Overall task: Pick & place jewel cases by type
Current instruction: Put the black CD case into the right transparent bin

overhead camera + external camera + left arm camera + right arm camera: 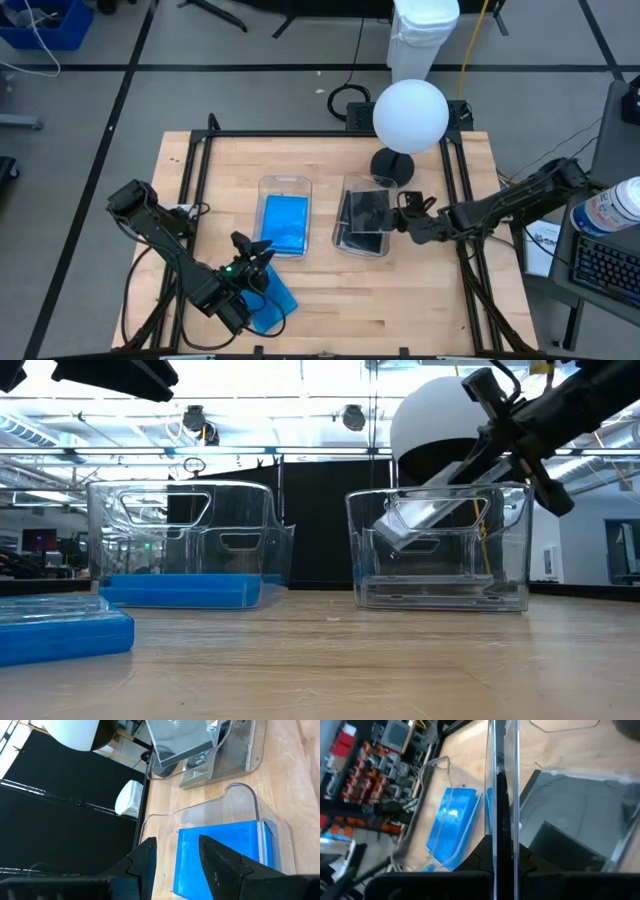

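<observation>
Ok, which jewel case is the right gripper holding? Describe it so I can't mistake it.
Find the white globe lamp at the table's far edge; the right clear bin sits just in front of it. The right gripper holds a clear/dark jewel case tilted over that bin: the only case off the surface, and not blue.

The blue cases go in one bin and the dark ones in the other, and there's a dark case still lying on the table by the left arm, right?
Not quite: the case on the table by the left gripper is blue, as the high view shows. The bins are sorted as you said.
</observation>
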